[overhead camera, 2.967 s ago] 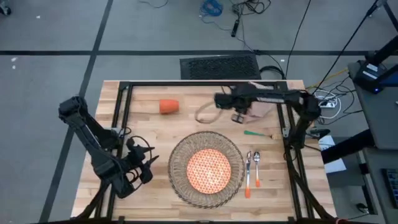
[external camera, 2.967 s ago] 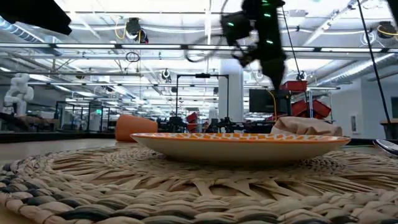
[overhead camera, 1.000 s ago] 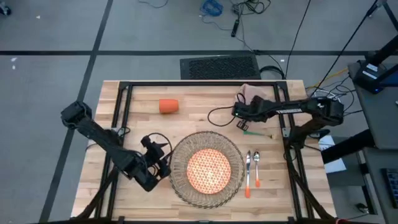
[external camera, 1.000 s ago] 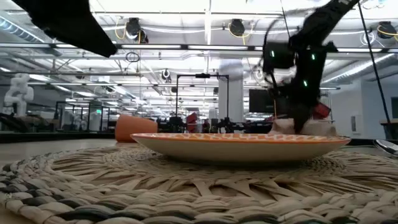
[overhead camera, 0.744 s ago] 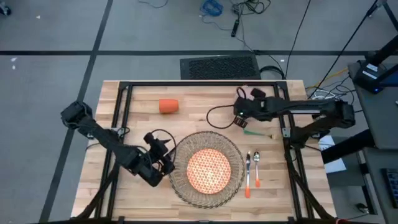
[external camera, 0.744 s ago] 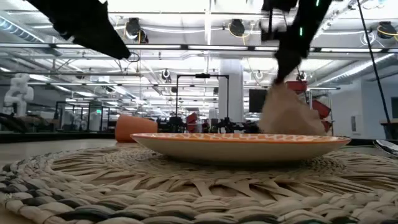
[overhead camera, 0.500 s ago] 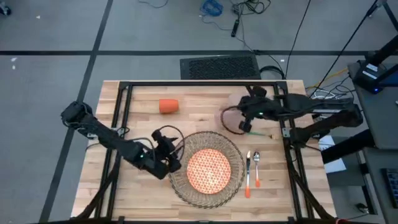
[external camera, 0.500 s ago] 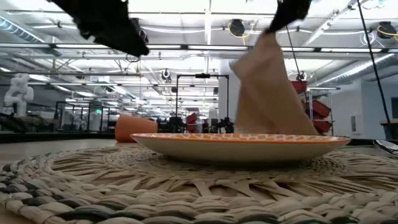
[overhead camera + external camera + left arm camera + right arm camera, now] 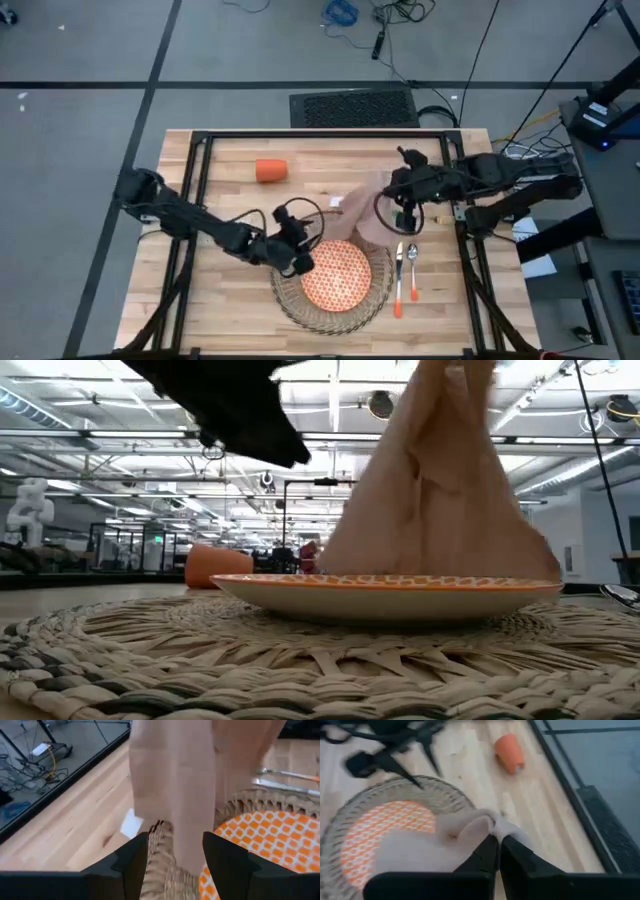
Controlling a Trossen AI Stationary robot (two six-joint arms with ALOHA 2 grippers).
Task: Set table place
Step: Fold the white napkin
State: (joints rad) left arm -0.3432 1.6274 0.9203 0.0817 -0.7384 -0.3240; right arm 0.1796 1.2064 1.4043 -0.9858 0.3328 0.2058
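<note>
A beige napkin (image 9: 440, 490) hangs from my right gripper (image 9: 496, 851), which is shut on it above the far side of the orange-patterned plate (image 9: 340, 275). The plate sits on the round wicker placemat (image 9: 288, 296). My left gripper (image 9: 172, 865) is open at the placemat's far left rim, with the napkin's lower part (image 9: 175, 795) hanging just ahead between its fingers; whether they touch it does not show. An orange cup (image 9: 270, 170) lies on its side at the far left. A knife and a spoon lie right of the placemat. My right gripper pinches a bunched peak of the napkin (image 9: 495, 829) between its two fingers. It comes from the table's right, slanting down. The cloth hangs below and fans out wide. Its lower end (image 9: 440, 565) drops behind the plate's rim, and whether it rests there is hidden.
A small white tag (image 9: 335, 203) lies on the wood beyond the placemat. The table's black frame rails (image 9: 200, 140) run along the far and side edges. Bare wood shows on the near left (image 9: 200, 310).
My right gripper has lifted the napkin from the table's far right and carried it left and nearer, over the plate, where it now hangs spread. My left gripper has moved toward the right and far, from beside the placemat to its far left rim, toward the napkin.
</note>
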